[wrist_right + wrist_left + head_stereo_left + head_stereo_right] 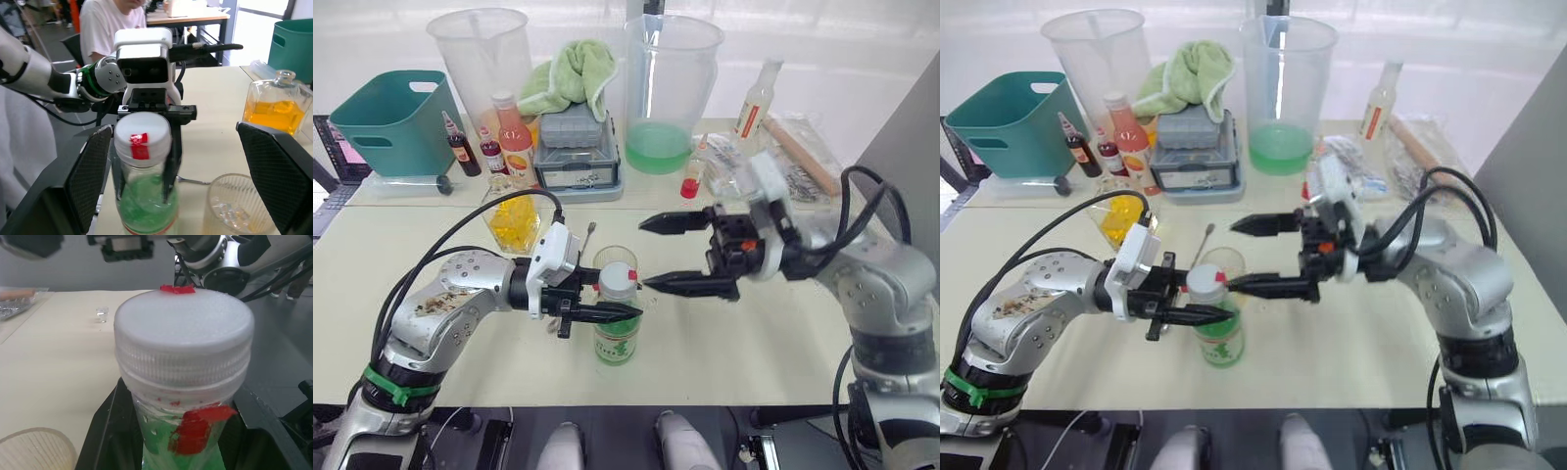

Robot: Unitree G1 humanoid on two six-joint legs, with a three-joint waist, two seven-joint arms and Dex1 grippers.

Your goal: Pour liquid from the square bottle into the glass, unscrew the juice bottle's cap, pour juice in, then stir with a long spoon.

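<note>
While left gripper [607, 311] clamps juice bottle [616, 338] neck upright on surface beside glass [238, 207], right gripper [658, 254] jaws wide: centre over cap [618, 280], close squarely, twist without tipping.

A slim clear plastic juice bottle [617, 338] is showing green liquid, a green-and-white label and a white ribbed cap [618, 278] with a red sticker. The squat clear glass decanter [514, 217] is glowing yellow. The cream worktop [705, 343] is lying plain beneath black-fingered hands.
</note>
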